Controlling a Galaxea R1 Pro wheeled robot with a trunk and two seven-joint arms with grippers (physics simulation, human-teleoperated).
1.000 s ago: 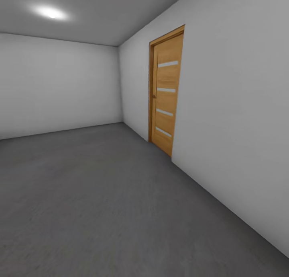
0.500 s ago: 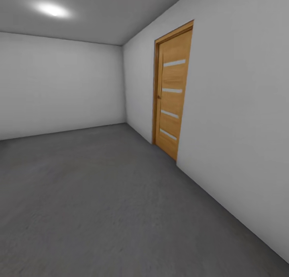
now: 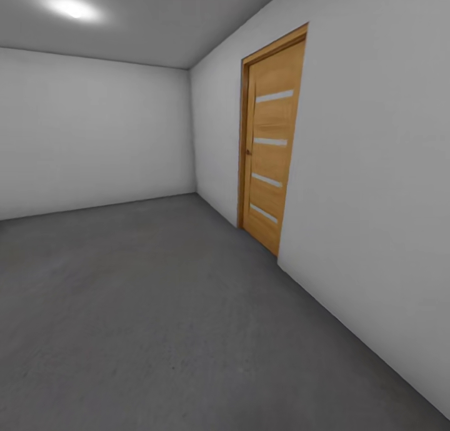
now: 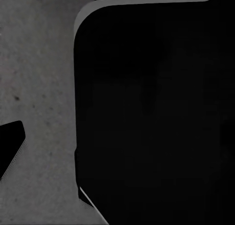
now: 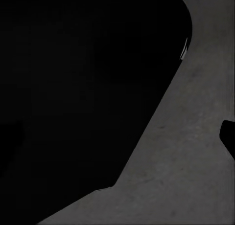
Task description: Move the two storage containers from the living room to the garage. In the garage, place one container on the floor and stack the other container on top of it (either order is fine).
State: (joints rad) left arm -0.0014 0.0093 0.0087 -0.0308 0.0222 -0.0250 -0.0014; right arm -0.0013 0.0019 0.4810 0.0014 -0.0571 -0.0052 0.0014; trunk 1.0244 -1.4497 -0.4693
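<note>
Head view takes in the garage's grey floor, pale walls and a wooden door on the right. Whether either gripper's fingers are open or closed, I cannot tell.

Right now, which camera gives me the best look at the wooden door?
The head view: the wooden door stands shut in the right-hand wall, whole from top to threshold. The wrist views give nothing of it, just dark grey floor beside a large black shape.
</note>
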